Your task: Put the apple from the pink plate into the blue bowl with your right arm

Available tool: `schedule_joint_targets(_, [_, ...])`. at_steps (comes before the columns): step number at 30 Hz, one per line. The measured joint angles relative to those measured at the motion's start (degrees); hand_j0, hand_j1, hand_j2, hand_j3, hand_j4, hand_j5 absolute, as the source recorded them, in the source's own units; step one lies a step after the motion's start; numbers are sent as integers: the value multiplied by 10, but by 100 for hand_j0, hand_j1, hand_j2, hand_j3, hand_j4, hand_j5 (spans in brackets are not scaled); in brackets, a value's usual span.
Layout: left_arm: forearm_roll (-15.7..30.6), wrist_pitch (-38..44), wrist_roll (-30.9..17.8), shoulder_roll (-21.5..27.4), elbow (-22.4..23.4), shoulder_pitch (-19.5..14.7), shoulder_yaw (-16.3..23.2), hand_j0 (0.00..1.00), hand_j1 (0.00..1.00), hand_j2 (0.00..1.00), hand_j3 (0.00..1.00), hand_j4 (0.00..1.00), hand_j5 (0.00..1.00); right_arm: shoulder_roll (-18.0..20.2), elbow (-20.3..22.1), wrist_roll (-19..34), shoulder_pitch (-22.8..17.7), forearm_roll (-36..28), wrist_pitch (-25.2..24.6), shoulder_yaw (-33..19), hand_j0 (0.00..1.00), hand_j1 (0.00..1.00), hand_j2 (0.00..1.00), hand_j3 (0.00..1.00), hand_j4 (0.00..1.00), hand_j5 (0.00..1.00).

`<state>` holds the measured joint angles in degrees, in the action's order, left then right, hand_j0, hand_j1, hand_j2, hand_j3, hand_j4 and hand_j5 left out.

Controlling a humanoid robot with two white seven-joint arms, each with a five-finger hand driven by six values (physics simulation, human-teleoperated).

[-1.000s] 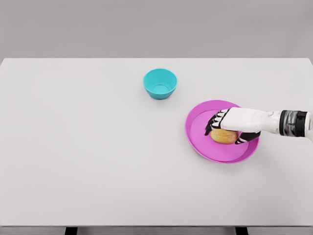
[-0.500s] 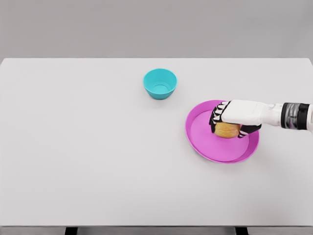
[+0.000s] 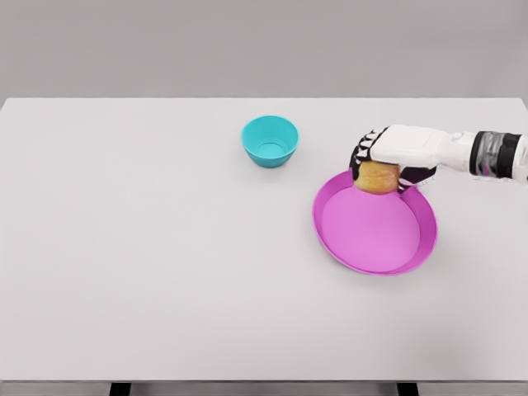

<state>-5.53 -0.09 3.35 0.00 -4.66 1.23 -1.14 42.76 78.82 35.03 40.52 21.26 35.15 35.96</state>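
Note:
My right hand [image 3: 381, 165] reaches in from the right edge and is shut on the yellow-orange apple [image 3: 377, 178]. It holds the apple in the air over the far rim of the pink plate [image 3: 375, 247], which now has nothing on it. The blue bowl [image 3: 270, 141] stands upright on the white table, to the left of the hand and a little farther back. The hand's fingers hide the top of the apple. The left arm is out of view.
The white table [image 3: 148, 247] spans the whole view, its front edge along the bottom and its back edge against a grey wall.
The right hand has closed on the apple, lifted it off the plate and carried it up and toward the far rim. The plate and bowl have not moved.

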Motion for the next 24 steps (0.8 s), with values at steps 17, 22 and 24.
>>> schedule_joint_targets(17, [0, 0, 0, 0, 0, 0, 0, 100, 100, 100, 100, 100, 100, -61, -45, 0, 46, 10, 0, 3, 46, 46, 46, 46, 46, 46])
schedule_joint_targets(22, [0, 0, 0, 0, 0, 0, 0, 100, 100, 100, 100, 100, 100, -89, -70, 0, 58, 12, 0, 2, 46, 46, 46, 46, 46, 46])
schedule_joint_targets(24, [0, 0, 0, 0, 0, 0, 0, 100, 100, 100, 100, 100, 100, -99, -80, 0, 64, 12, 0, 0, 46, 46, 46, 46, 46, 46])
